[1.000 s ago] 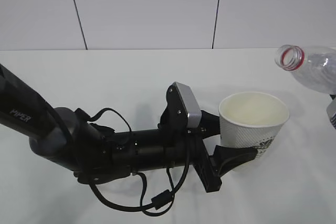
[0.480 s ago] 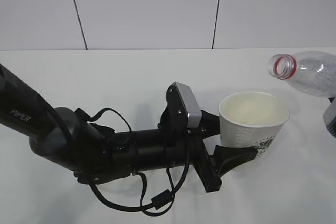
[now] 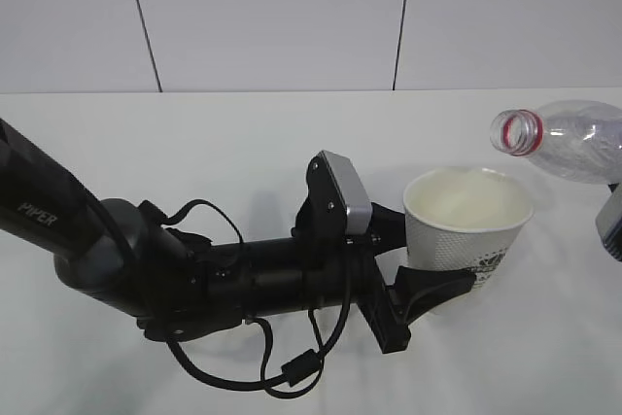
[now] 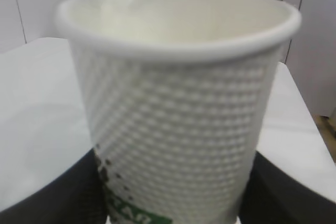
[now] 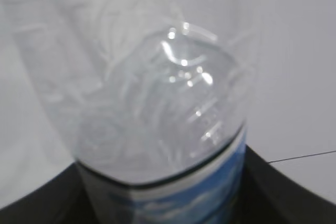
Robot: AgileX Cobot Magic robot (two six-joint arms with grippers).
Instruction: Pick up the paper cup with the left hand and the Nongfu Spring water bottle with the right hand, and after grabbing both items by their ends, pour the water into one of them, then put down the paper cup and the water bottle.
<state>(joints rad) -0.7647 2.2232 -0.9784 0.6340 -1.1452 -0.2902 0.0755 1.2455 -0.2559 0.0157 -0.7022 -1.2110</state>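
Nearest the exterior camera, the left hand [image 3: 432, 284] lies along the table [image 3: 243, 143], reaching toward three o'clock, its jaws clamped on the lower wall of the paper cup [image 3: 465, 225]. The cup stands upright, mouth open to twelve o'clock, interior apparently dry.

Beyond it, at roughly one to two o'clock from the cup's rim, the Nongfu Spring water bottle [image 3: 564, 143] is tilted, long axis running from three o'clock down toward nine, red-ringed uncapped neck leading. The neck sits just above and outside the rim's far-right edge, apart from it.

The right hand [image 5: 168, 203] grips the bottle's labelled body, fingers either side.

Judgement: the bottle mouth must travel toward nine o'clock to centre over the cup before tipping further.
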